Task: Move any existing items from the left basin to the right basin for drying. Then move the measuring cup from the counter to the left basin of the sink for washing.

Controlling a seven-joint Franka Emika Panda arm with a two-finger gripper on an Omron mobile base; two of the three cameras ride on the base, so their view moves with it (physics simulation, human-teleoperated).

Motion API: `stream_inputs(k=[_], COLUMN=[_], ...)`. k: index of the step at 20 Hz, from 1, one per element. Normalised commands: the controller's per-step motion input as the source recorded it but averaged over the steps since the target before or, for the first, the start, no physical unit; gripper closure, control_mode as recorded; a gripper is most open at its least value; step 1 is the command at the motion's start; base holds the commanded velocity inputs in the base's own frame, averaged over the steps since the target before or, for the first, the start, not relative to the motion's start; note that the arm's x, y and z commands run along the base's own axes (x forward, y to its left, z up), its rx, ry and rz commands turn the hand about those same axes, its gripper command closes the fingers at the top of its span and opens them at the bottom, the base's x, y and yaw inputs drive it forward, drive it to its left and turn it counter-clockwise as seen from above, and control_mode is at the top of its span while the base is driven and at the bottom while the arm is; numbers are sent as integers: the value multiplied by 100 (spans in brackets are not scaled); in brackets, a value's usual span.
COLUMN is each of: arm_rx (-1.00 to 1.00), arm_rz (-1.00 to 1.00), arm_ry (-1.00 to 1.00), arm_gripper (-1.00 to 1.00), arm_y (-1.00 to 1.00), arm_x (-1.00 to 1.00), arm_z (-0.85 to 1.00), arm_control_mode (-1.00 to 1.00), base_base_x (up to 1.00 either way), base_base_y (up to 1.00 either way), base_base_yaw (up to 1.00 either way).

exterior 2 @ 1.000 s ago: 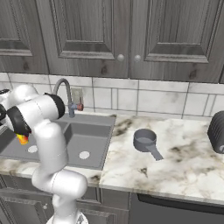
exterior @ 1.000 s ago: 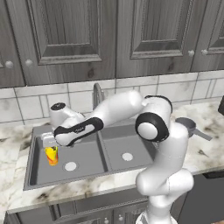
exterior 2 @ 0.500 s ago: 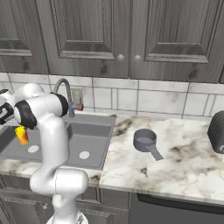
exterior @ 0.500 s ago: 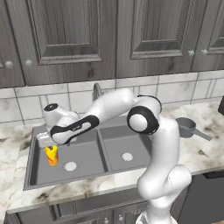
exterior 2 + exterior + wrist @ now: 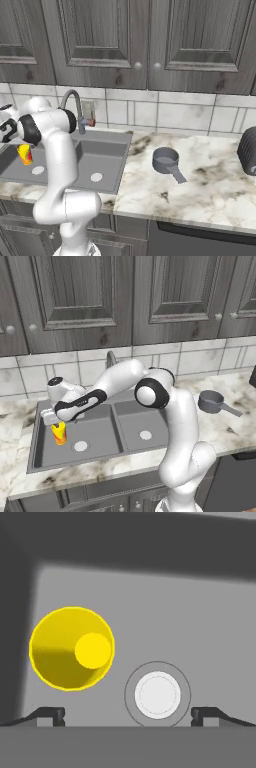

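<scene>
A small yellow cup [image 5: 59, 433] with an orange-red lower part stands upright in the left basin [image 5: 97, 428], beside its pale drain [image 5: 80, 446]. My gripper [image 5: 50, 417] hangs open near the cup, pointing down. In the hand view, looking down, the cup [image 5: 72, 648] lies up and left of the open gripper [image 5: 127, 714], outside the gap between the fingertips, with the drain [image 5: 157, 694] between them. The dark grey measuring cup [image 5: 211, 401] rests on the counter [image 5: 225, 428] right of the sink, handle pointing right-forward. The right basin [image 5: 150, 418] holds nothing.
A curved grey tap [image 5: 75, 102] rises behind the sink's divider. A dark ribbed object [image 5: 247, 150] stands at the counter's far right. The arm stretches across both basins from the right. Grey cabinets hang above the tiled wall.
The arm has swung further left and the hand has come near the yellow cup in the left basin. The gripper stayed open. The cups have not moved.
</scene>
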Motion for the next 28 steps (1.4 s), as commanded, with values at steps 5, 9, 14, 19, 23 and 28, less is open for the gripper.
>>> stream_inputs(k=[5,9,14,19,23,28], arm_rx=[0,0,0,0,0,0], arm_rz=[0,0,0,0,0,0], arm_ry=[0,0,0,1,2,0], arm_gripper=[-100,-100,-100,-100,-100,-100], arm_y=[0,9,19,25,26,15], arm_x=[24,28,30,27,20,8], arm_z=[-20,-13,-14,-15,-12,-16], arm_control_mode=[-100,-100,-100,-100,-100,-100], base_base_x=[0,0,0,0,0,0], base_base_y=[0,0,0,0,0,0], base_base_yaw=[0,0,0,0,0,0])
